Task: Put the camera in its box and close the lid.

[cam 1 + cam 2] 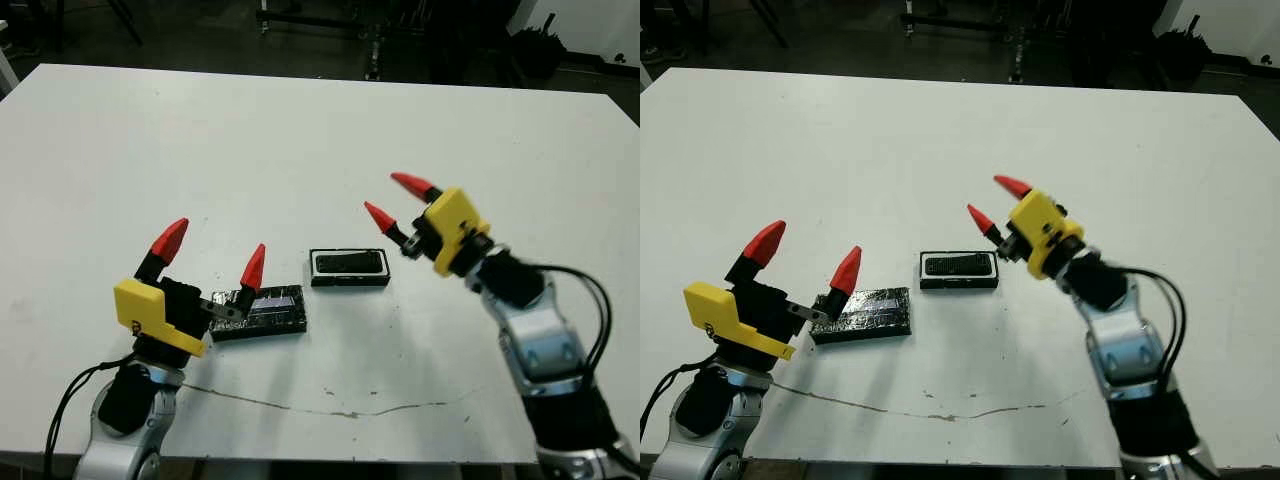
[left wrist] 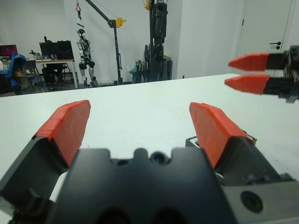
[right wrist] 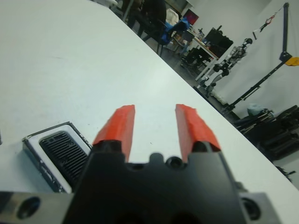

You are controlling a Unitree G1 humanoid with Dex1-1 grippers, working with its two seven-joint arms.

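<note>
Each arm is silver-grey metal with black joint sections and a black cable looping along it. The left gripper (image 1: 210, 258) and the right gripper (image 1: 395, 199) each have a yellow block housing over a black body, from which two black fingers rise, capped with pointed red tips; round screw holes sit in the body's corners

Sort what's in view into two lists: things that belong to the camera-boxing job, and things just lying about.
Job:
- camera, already lying in the box
- box, white-lined tray at mid-table
- lid, off, beside the left pincer
- right pincer, open, above the table by the box

Lying about:
- nothing else on the table; only room clutter beyond it
</note>
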